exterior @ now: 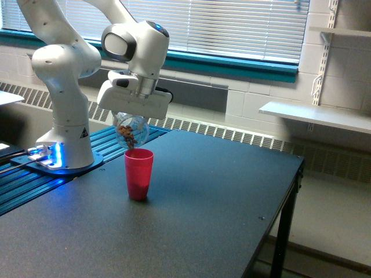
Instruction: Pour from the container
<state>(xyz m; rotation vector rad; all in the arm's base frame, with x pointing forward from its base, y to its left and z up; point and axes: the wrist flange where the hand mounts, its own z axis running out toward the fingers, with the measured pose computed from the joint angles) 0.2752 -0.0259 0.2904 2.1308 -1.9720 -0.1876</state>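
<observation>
I have the gripper [132, 119] closed on the jar [131, 132], which hangs directly beneath it. The fingers themselves are hidden behind the white gripper body, so I judge the hold from the jar hanging there clear of the bench [203, 191].

The jar is tipped over hard, its mouth pointing down and a little toward the exterior view's right. Its long axis runs steeply from the gripper down toward the cup [139, 174]. The mouth sits just above the cup's rim, near the rim's left side in the exterior view, and I see a small gap between the two. Brown pieces [128, 137] are bunched low in the jar by the mouth. I cannot tell whether any are falling right now.

The cup stands upright on the bench, straight below the jar and well clear of the robot base [61, 156].

My read is that the pour is under way with some contents left to go. What matters for the next tilt is keeping the mouth over the cup opening. It looks biased toward the near-left rim, so more rotation could throw pieces outside.
</observation>
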